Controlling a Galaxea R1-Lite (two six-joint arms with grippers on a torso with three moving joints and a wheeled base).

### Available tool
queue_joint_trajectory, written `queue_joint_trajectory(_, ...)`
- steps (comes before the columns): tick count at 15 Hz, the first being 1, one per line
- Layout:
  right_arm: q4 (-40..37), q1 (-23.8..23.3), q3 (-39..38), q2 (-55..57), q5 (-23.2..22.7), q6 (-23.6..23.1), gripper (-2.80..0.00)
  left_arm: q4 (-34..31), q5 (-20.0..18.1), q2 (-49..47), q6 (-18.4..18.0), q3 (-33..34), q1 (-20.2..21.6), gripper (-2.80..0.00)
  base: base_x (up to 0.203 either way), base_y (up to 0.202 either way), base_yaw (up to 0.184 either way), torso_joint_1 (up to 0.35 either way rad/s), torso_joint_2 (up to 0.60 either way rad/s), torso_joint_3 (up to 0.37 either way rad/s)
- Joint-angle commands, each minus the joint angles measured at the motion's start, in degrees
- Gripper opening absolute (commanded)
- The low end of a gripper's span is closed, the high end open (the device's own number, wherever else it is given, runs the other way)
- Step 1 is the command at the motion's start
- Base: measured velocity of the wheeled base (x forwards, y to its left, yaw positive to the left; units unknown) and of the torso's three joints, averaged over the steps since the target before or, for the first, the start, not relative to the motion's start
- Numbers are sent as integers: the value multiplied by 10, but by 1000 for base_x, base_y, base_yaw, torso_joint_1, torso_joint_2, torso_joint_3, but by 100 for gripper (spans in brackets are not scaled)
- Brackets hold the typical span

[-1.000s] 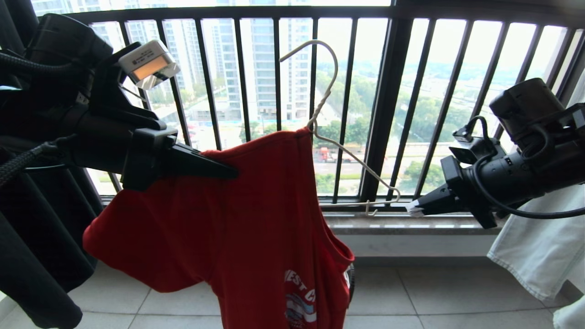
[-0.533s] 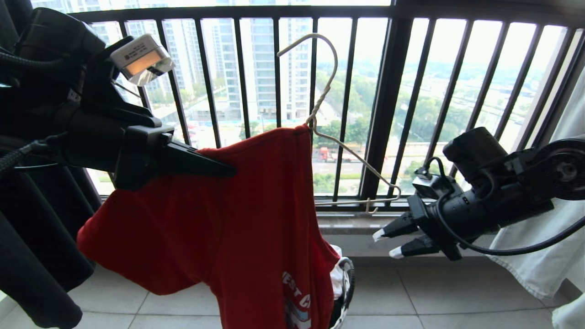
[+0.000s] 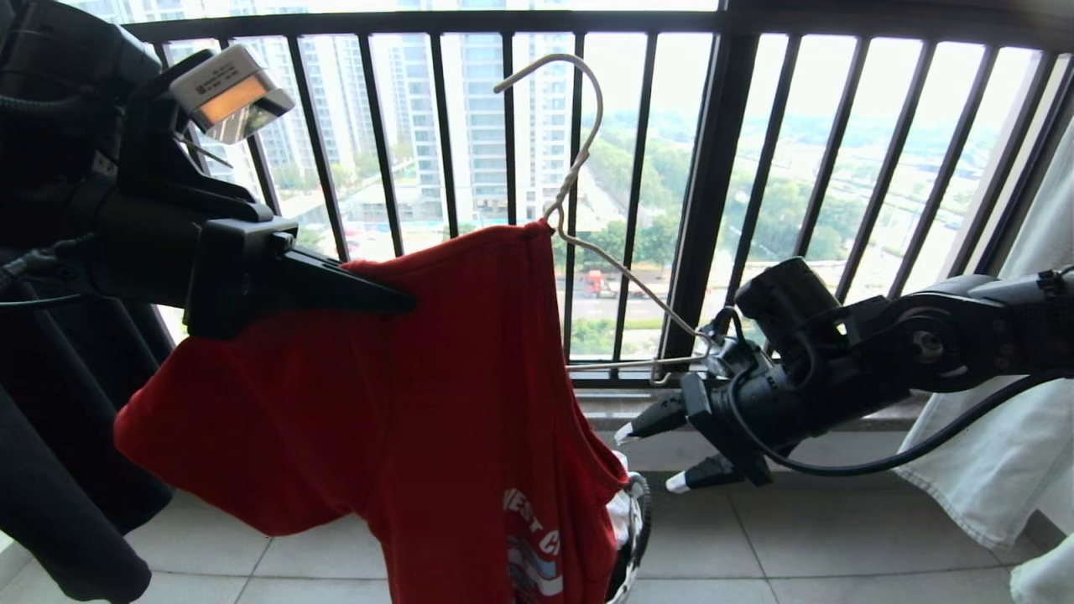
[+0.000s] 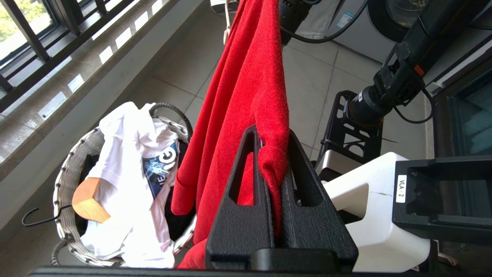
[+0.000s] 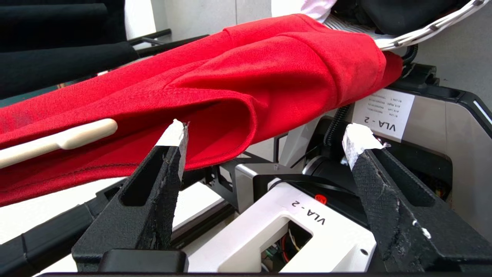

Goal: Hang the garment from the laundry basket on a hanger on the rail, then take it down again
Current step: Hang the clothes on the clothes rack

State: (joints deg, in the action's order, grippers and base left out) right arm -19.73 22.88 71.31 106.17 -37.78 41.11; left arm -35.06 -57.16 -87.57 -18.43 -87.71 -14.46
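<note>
**Red shirt held up on one arm of the hanger, right pincer open beside its neckline**

The left gripper (image 3: pixel 403 304) reaches in level from the left side of the head view, its two black fingers pressed together on a fold of the garment (image 3: pixel 403 394). The left wrist view shows this grip plainly: red cloth bunched between the closed fingers (image 4: pixel 303 173) and rising away past their tips. Below this pincer, on the tiled floor, sits the laundry basket (image 4: pixel 69 169), holding a white T-shirt (image 4: pixel 127 184) with blue print and a piece of light wood.

Beyond the left pincer's tips, the garment hangs in a wide sheet, its lettering low down. Its collar is gathered at the neck of the hanger (image 3: pixel 579 168). The hanger is tilted, hook uppermost, in front of the black window railing (image 3: pixel 713 193); no rail is in view. The hanger's far arm runs bare, down and away from the cloth, ending just above the right gripper (image 3: pixel 650 457).

That right pincer comes in from the right, pointing toward the garment's drooping neckline, with its white-tipped fingers (image 3: pixel 625 432) spread wide and holding nothing. In the right wrist view, the red neckline (image 5: pixel 230 127) lies just ahead of the open tips, one tip close to the fold, and the hanger's pale end (image 5: pixel 65 140) lies against the cloth to the side. A white cloth (image 3: pixel 982 453) hangs behind the right arm.
</note>
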Motion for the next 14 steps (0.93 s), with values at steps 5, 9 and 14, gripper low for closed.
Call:
queue_joint_trajectory(5,2,22,8,12,-3,12,0,-1,-3,2,-1,1,1,-280,0,0,0,0,0,0)
queue_joint_trajectory(9,2,10,12,-1,-3,13,0,7,-4,3,0,2,11,-280,0,0,0,0,0,0)
queue_joint_trajectory(14,-3,-29,-2,-36,-2,11,0,9,-4,2,0,-1,21,-280,0,0,0,0,0,0)
